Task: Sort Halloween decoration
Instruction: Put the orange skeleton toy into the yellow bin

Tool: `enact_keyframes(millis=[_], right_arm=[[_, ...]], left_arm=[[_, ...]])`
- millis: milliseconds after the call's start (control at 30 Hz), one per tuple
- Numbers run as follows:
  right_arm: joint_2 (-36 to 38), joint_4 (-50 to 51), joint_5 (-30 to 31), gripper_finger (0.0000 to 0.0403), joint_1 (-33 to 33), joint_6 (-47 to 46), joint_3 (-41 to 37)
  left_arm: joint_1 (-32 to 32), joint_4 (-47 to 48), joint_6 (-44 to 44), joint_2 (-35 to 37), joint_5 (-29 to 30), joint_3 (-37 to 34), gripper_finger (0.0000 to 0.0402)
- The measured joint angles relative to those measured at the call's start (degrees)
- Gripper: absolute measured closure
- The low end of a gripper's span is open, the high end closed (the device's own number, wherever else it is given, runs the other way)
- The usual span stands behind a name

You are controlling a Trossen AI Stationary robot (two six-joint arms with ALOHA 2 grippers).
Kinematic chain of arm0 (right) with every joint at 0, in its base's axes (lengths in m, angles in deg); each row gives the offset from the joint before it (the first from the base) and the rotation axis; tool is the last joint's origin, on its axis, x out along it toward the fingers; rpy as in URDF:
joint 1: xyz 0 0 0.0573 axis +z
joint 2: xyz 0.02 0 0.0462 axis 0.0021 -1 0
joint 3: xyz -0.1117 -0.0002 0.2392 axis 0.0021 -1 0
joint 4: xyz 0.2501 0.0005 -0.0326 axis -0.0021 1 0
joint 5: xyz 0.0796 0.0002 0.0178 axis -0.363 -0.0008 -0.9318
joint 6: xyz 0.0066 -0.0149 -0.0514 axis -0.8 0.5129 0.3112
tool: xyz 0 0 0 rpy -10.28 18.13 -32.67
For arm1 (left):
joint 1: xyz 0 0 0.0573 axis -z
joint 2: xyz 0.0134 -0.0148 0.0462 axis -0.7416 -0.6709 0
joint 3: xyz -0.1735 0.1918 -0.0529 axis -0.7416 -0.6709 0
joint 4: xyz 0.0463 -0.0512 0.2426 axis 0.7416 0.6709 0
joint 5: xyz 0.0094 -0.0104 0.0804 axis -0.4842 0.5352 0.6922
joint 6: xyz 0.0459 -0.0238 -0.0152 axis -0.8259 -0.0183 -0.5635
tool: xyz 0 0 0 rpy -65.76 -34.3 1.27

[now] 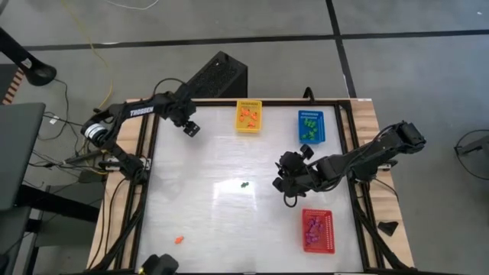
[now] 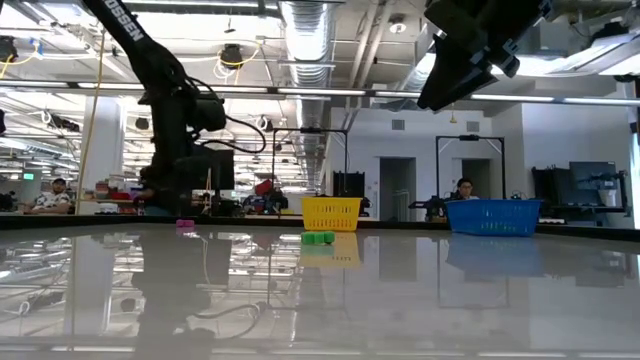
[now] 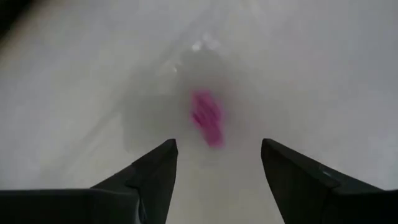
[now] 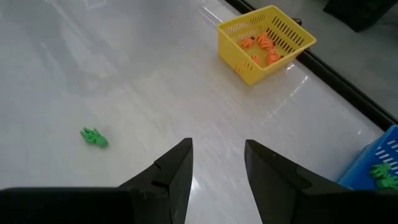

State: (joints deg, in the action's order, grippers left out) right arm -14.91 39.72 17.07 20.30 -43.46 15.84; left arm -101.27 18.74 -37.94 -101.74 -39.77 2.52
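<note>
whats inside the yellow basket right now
The yellow basket holds several small orange trinkets, bunched on its floor. Its near wall hides part of the floor, so an exact count, or anything tucked against that wall, cannot be seen.

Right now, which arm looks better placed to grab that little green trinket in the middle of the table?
The right. Its open pincer hangs just beside the green trinket, which shows off to the left in its wrist view. The left pincer is far off, over a pink trinket.

A yellow perforated basket and a blue perforated basket are set near the far edge of the white table, slightly apart. A red perforated basket is placed near the right front corner. A black speaker-like box is seen beyond the table. Seated people are visible in the room behind.
</note>
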Motion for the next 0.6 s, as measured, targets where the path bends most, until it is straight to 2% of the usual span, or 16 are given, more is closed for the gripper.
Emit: enact_keyframes(millis=[200, 300, 433, 600], right_arm=[[-0.04, 0.00, -0.01, 0.0228, -0.02, 0.04, 0.00], [-0.07, 0.02, -0.01, 0.0228, 0.00, 0.02, 0.00], [-0.07, 0.07, -0.01, 0.0228, -0.02, 0.04, 0.00], [-0.09, 0.09, -0.04, 0.0228, -0.02, 0.05, 0.00]], left_arm=[[2.60, 13.04, -0.94, 5.65, -5.75, -0.18, 0.0180], [9.06, 17.52, 2.58, 11.14, -10.58, -3.84, 0.0180], [26.38, 16.03, 12.36, 19.13, -15.36, -12.23, 0.0180], [55.52, 6.36, 33.84, 25.36, -16.39, -17.67, 0.0180]])
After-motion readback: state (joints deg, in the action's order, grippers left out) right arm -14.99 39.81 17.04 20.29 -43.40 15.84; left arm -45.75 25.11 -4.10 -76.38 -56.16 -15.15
